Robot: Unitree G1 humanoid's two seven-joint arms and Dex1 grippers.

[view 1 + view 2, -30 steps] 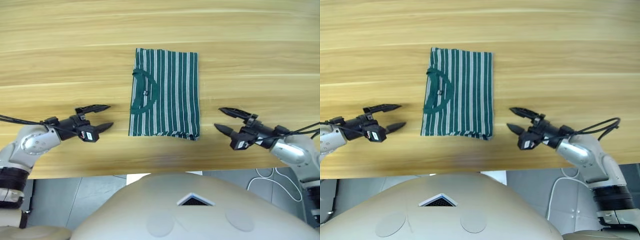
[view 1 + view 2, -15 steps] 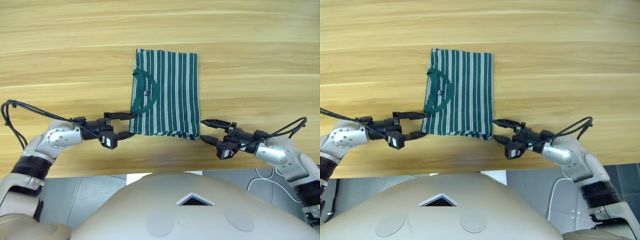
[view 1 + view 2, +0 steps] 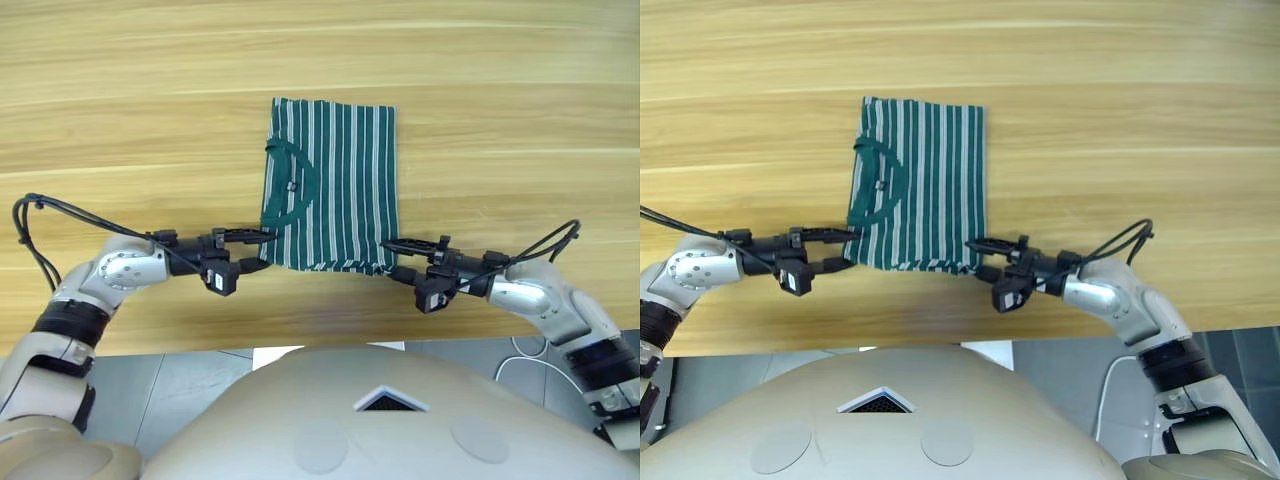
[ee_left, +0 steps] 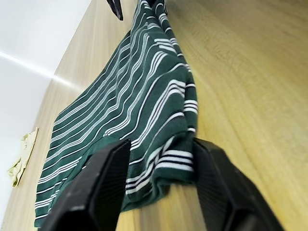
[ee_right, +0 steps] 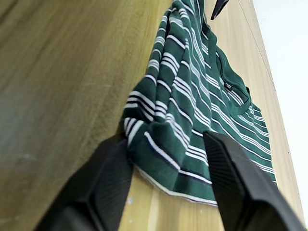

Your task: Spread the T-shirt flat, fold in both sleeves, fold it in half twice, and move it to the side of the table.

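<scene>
Straddling the folded green, white-striped T-shirt's (image 3: 335,180) near corners on the wood-grain surface (image 3: 520,120), my left hand (image 3: 262,250) and right hand (image 3: 392,258) gape.

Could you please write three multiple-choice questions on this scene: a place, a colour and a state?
1. Where do the left gripper and the right gripper sit?
A. At the T-shirt's two near corners
B. At its collar
C. At its far hem
2. What colour is the T-shirt?
A. Red with dots
B. Green with white stripes
C. Plain blue
3. How does the T-shirt lie?
A. Crumpled in a heap
B. Lifted into the air
C. Folded flat on the table
Answers: 1 A, each wrist view shows a corner between open fingers; 2 B, the stripes show plainly; 3 C, it forms a neat rectangle on the wood.
</scene>
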